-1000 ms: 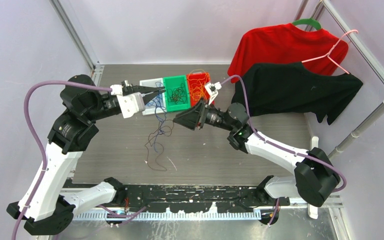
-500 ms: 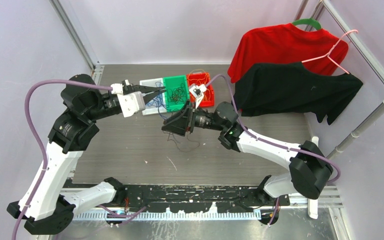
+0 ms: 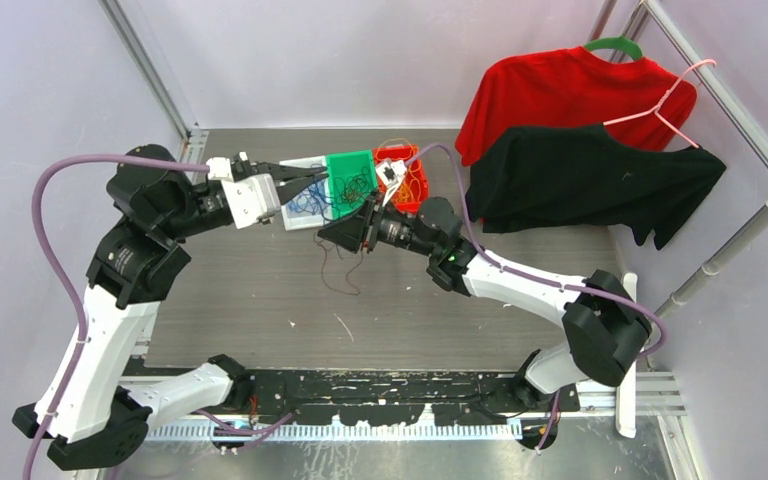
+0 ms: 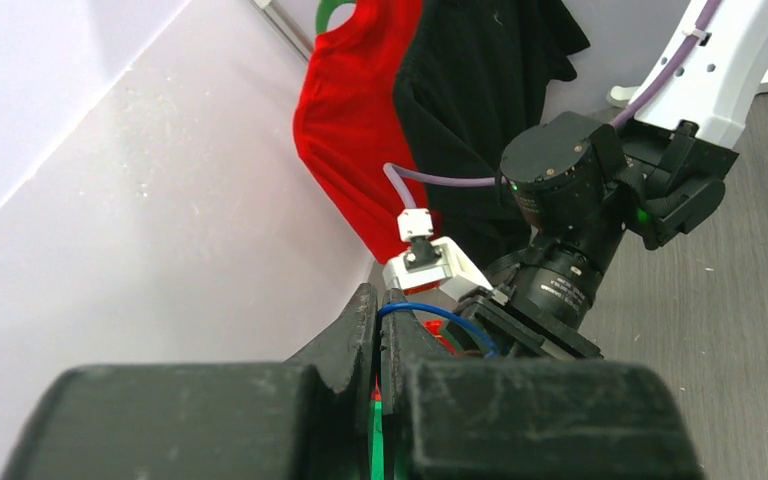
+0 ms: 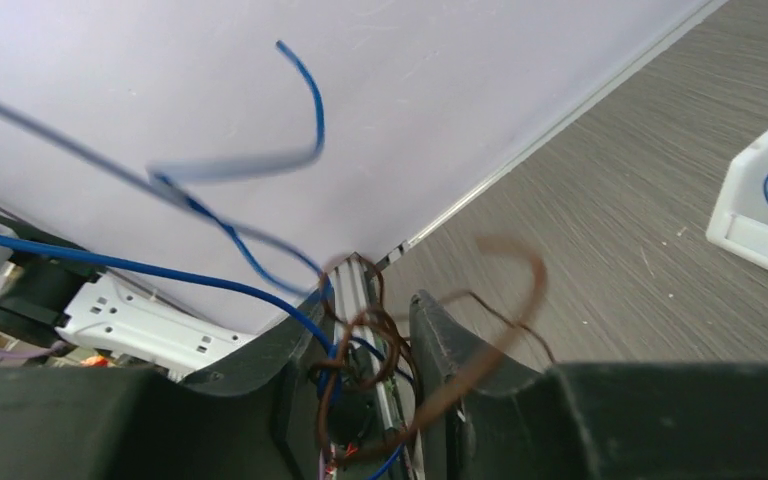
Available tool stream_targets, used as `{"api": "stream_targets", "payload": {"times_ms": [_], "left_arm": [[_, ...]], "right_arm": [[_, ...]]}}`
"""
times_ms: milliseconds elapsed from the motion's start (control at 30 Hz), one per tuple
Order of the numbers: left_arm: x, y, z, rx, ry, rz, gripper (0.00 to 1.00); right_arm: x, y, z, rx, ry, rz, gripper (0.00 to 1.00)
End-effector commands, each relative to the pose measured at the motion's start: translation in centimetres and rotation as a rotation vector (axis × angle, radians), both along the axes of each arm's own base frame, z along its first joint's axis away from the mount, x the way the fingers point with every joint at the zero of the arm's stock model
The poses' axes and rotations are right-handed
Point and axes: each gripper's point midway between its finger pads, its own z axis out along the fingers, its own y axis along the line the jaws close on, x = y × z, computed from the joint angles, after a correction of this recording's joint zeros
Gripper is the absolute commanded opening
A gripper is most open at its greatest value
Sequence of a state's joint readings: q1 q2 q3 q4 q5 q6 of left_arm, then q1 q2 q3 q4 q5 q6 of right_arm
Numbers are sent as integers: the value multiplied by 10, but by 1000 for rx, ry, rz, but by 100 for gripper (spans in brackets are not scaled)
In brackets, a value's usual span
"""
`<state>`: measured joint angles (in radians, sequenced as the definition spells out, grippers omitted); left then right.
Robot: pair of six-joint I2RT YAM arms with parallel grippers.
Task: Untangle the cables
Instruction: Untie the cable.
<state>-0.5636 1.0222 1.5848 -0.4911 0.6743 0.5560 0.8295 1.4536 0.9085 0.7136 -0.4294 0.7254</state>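
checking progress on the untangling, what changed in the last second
The right hand swung left from the red tray to beside the left hand, jaws narrowing around the brown cable and blue cable. The left hand stayed shut on the blue cable; trays and shirts unmoved.

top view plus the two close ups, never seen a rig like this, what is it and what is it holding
Two robot arms bolted to a table, each ending in a two-finger gripper. The wide picture looks down from above and behind them; the other two come from cameras on the wrists. On the table sit a white tray, a green tray and a red tray holding thin cables. The left gripper is shut on a blue cable. The right gripper stands open, with a brown cable and blue strands looped between its jaws.
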Motion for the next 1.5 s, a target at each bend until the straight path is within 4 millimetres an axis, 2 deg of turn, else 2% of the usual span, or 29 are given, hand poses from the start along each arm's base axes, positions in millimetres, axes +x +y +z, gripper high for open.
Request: {"api": "stream_targets", "payload": {"times_ms": [0,133,233,400,467,533,600,733,867,1100,1300,1467], "left_arm": [[-13,11,34,-28,-145,9,0],[-10,15,31,56,-329,31,0],[-4,19,24,128,-434,56,0],[-3,19,17,140,-406,56,0],[-4,18,15,135,-384,54,0],[-4,18,13,133,-369,49,0],[-6,18,11,136,-370,42,0],[-7,17,10,136,-371,33,0],[-7,16,13,123,-351,34,0],[-1,16,24,38,-269,70,0],[-3,13,33,-29,-170,60,0],[1,13,40,-65,-137,75,0]], "right_arm": [[5,-8,-11,-66,-15,-64,38],[9,-19,-28,-172,25,-121,38],[5,-25,-22,-179,3,-125,38],[1,-31,-12,-160,-20,-131,33],[0,-33,-11,-165,-25,-133,41],[-7,-36,-4,-138,-59,-112,54],[-16,-42,11,-83,-97,-69,62],[-12,-65,44,21,-82,-33,64],[-1,-84,54,73,-63,-58,62],[-12,-70,42,60,-76,30,64],[-34,-39,30,22,-116,160,70],[-43,-19,30,34,-147,173,70]]}}
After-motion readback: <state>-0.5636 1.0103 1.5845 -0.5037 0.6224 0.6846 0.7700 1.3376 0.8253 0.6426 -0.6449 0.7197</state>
